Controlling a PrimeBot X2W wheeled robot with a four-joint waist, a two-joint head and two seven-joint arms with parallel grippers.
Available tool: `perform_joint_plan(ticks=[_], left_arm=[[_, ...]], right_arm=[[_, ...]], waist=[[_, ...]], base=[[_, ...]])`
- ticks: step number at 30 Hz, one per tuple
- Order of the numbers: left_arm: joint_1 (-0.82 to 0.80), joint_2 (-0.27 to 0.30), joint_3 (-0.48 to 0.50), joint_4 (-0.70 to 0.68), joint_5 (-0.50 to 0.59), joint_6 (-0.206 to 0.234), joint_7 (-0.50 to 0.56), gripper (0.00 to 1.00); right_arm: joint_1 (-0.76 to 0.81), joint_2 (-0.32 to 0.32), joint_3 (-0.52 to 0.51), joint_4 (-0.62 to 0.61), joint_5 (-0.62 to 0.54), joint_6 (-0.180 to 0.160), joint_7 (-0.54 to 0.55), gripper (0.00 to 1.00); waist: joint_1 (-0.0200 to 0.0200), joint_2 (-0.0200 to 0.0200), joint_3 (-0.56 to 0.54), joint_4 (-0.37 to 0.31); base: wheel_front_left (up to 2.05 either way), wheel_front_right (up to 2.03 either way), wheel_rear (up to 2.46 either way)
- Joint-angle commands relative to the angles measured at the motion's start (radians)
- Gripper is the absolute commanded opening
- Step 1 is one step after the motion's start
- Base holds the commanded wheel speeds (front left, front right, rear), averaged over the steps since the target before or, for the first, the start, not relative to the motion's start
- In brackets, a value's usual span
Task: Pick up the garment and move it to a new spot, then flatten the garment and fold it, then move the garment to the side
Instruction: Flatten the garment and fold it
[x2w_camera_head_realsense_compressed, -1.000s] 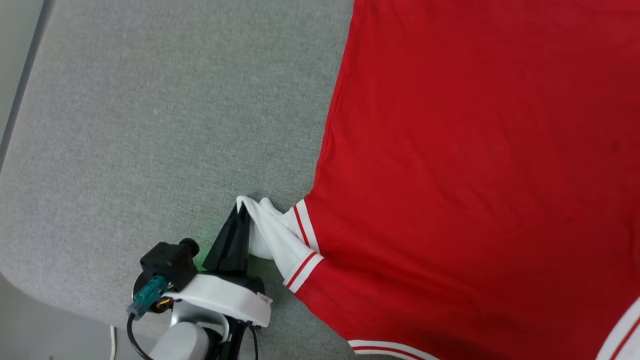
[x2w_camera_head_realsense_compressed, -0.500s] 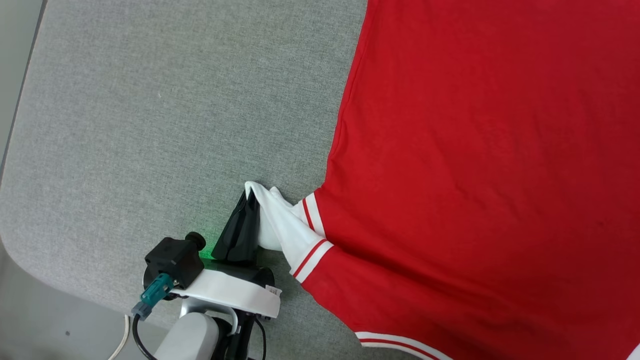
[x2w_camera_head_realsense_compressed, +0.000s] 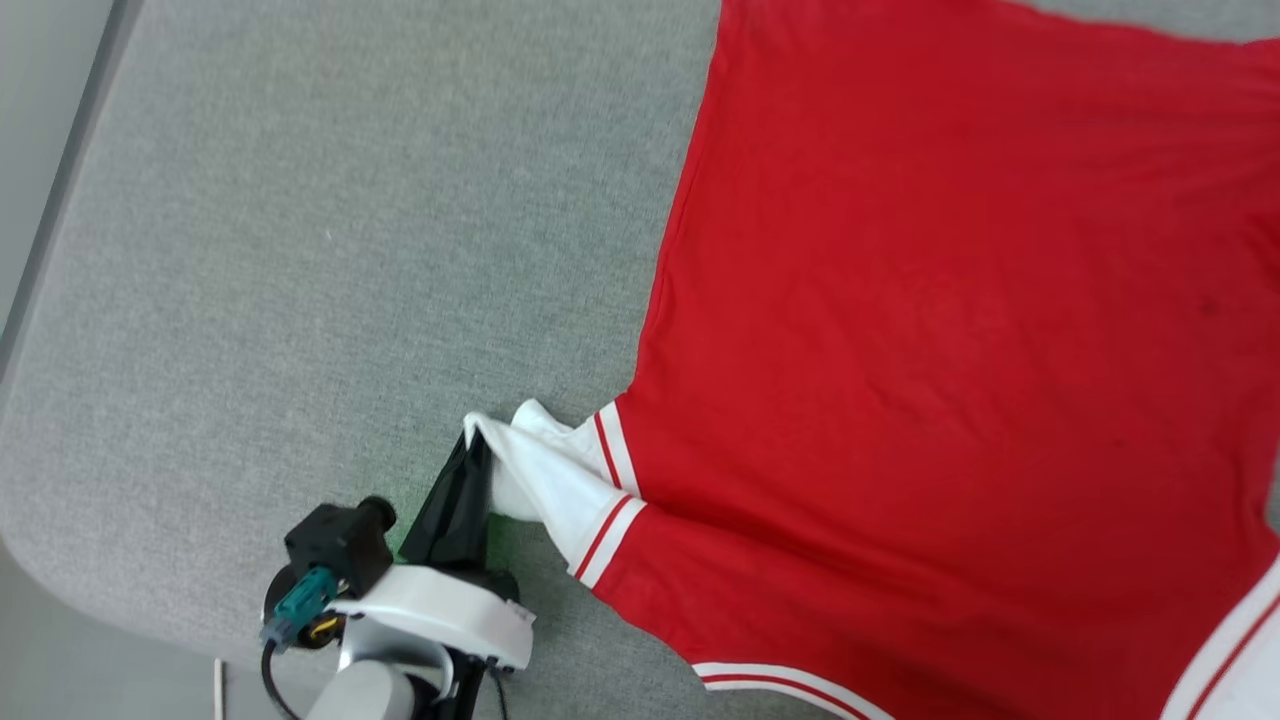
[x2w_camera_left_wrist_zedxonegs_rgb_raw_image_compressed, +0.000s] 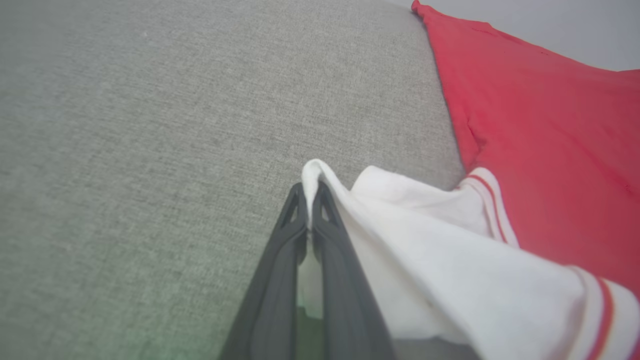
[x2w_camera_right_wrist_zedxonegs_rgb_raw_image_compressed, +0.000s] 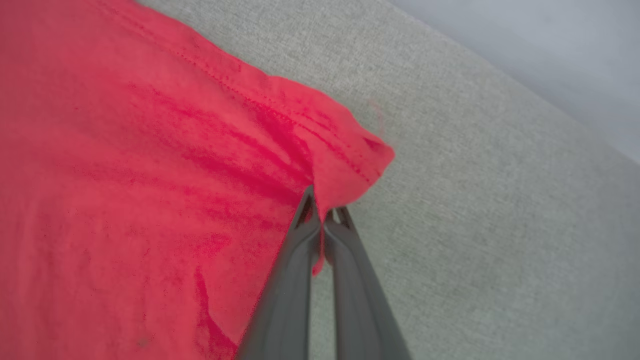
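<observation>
The garment (x2w_camera_head_realsense_compressed: 950, 350) lies spread on the grey padded table (x2w_camera_head_realsense_compressed: 300, 250), plain red side up, filling the right of the head view. Its white sleeve (x2w_camera_head_realsense_compressed: 545, 480) with red-and-white trim bunches toward the lower middle. My left gripper (x2w_camera_head_realsense_compressed: 478, 440) is shut on the sleeve's tip, and the left wrist view shows the white cloth (x2w_camera_left_wrist_zedxonegs_rgb_raw_image_compressed: 425, 250) pinched between the dark fingers (x2w_camera_left_wrist_zedxonegs_rgb_raw_image_compressed: 280, 260) of this gripper (x2w_camera_left_wrist_zedxonegs_rgb_raw_image_compressed: 309, 187). In the right wrist view my right gripper (x2w_camera_right_wrist_zedxonegs_rgb_raw_image_compressed: 322, 212) is shut on a red hem corner of the garment (x2w_camera_right_wrist_zedxonegs_rgb_raw_image_compressed: 350, 145), which is lifted slightly off the table.
The grey table surface (x2w_camera_left_wrist_zedxonegs_rgb_raw_image_compressed: 150, 150) extends open to the left of the garment. Its rounded edge (x2w_camera_head_realsense_compressed: 60, 560) runs along the lower left, with pale floor (x2w_camera_head_realsense_compressed: 40, 100) beyond. More grey table (x2w_camera_right_wrist_zedxonegs_rgb_raw_image_compressed: 500, 225) lies to the right of the hem corner.
The right gripper has closed on the red hem corner. The head camera has shifted, bringing the garment's far hem into view. The left gripper keeps its hold on the sleeve.
</observation>
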Motion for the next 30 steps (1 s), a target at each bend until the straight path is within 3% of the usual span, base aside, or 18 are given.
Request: perform_joint_plan(ticks=[1,11,18,24,30], left_arm=[[0.018,0.01,0.01,0.002,0.001,0.006,0.003,0.0],[0.126,0.046,0.038,-0.004,-0.017,0.034,0.012,0.0],[0.21,0.072,0.053,-0.014,-0.032,0.054,0.026,0.0],[0.262,0.08,0.059,-0.023,-0.042,0.069,0.034,0.0],[0.278,0.093,0.057,-0.033,-0.042,0.075,0.04,0.0]], right_arm=[[0.03,-0.026,0.026,-0.011,0.016,-0.001,-0.016,0.0],[0.207,-0.185,0.171,-0.159,0.157,-0.001,-0.072,0.0],[0.45,-0.302,0.174,-0.256,0.269,-0.001,-0.128,0.0],[0.723,-0.335,0.13,-0.273,0.346,-0.001,-0.19,0.0],[0.98,-0.289,0.082,-0.271,0.391,-0.001,-0.24,0.0]], waist=[[0.0,0.0,-0.066,-0.033],[0.0,0.0,-0.238,-0.102],[0.0,0.0,-0.339,-0.144],[0.0,0.0,-0.395,-0.169],[0.0,0.0,-0.41,-0.182]], base=[[0.0,0.0,0.0],[0.0,0.0,0.0],[0.0,0.0,0.0],[0.0,0.0,0.0],[0.0,0.0,0.0]])
